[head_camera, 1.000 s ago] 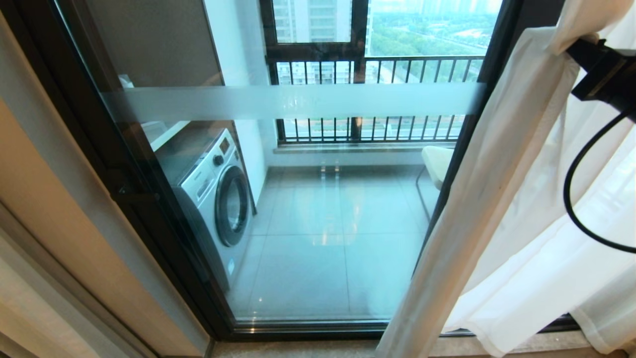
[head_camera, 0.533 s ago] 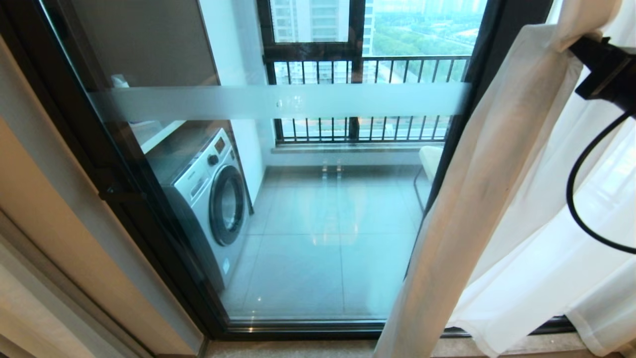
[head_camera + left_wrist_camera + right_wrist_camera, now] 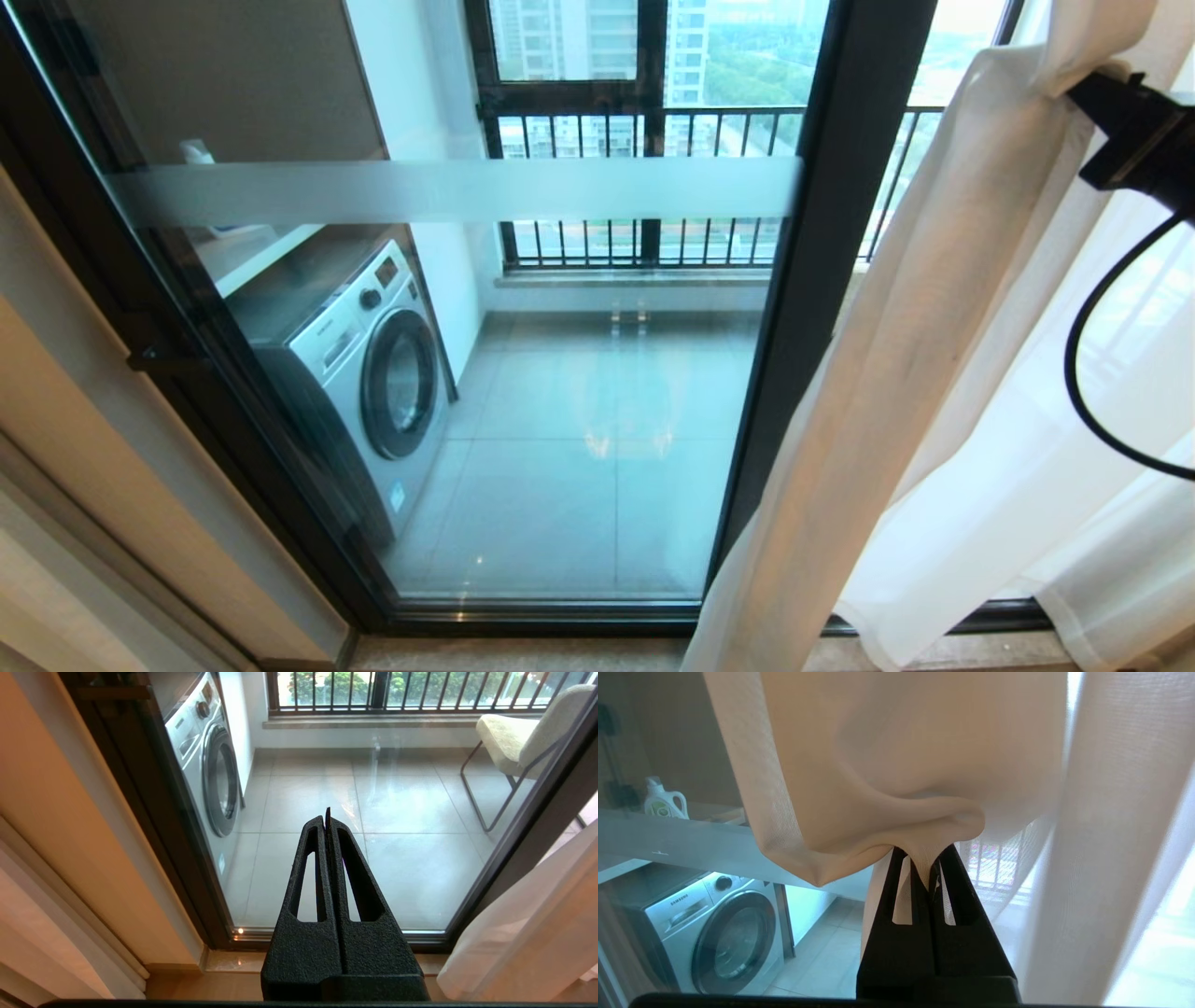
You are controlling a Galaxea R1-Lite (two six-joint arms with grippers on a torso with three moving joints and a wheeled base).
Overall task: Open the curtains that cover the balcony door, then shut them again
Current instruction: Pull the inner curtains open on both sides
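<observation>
The sheer white curtains (image 3: pixel 896 373) hang bunched at the right of the head view, leaving the left glass panel of the balcony door (image 3: pixel 822 280) bare, with its frosted band (image 3: pixel 448 189) showing. My right gripper (image 3: pixel 1078 89) is high at the right, shut on a pinched fold of the curtains (image 3: pixel 878 765); the fabric wedges down between the right gripper (image 3: pixel 924 858) fingers. My left gripper (image 3: pixel 326 816) is shut and empty, held low before the glass and apart from the curtains (image 3: pixel 528 942).
Behind the glass stand a washing machine (image 3: pixel 364 364), a cream chair (image 3: pixel 514 732) and a black railing (image 3: pixel 653 121). A detergent bottle (image 3: pixel 661 800) sits on a shelf above the machine. A beige surface (image 3: pixel 56 420) borders the door on the left. A black cable (image 3: pixel 1083 373) loops under my right arm.
The whole head view has slid left, so the camera has moved right. The right gripper keeps its grip, and the curtain now leaves more of the door's dark upright post uncovered.
</observation>
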